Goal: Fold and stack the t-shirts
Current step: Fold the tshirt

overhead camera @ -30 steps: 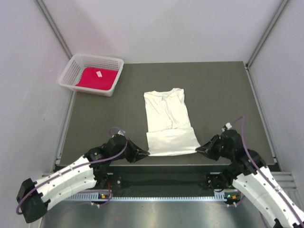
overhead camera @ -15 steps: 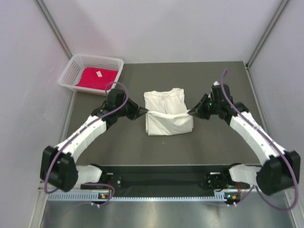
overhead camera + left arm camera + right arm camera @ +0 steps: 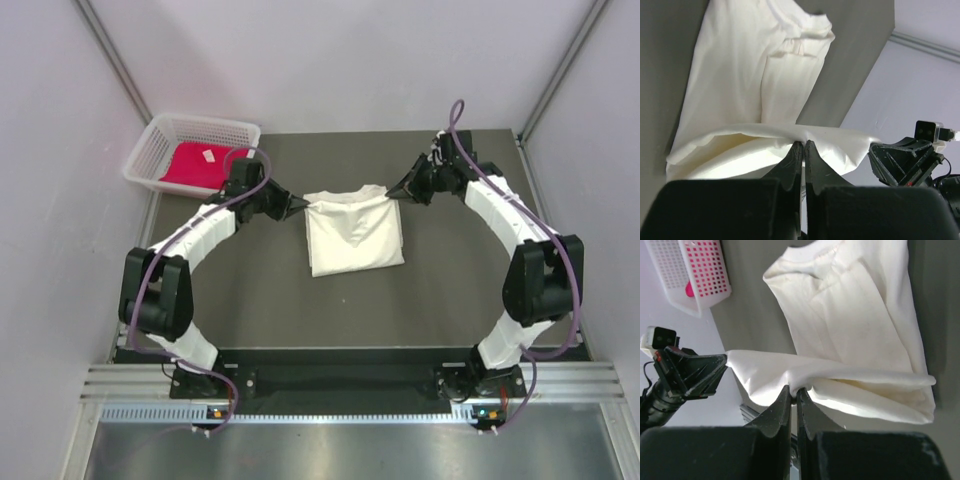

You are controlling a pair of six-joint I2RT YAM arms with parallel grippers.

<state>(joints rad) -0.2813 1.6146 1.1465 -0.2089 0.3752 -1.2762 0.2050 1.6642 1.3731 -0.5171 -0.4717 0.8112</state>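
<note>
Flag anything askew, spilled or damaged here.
Nothing stands out. The cream-white t-shirt lies doubled over, the left hand and right hand each pinching a corner of its top layer; the red t-shirt sits in the basket.

Right wrist view crops the basket (image 3: 671,262) (red t-shirt (image 3: 689,289) barely showing).

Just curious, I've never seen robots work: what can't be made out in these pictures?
Top view: print on the red t-shirt's tag, too small.
Right wrist view: basket cut off by the frame edge; its mesh hides most of the red t-shirt.
Left wrist view: cream t-shirt's near part, blocked by the left end effector.
</note>
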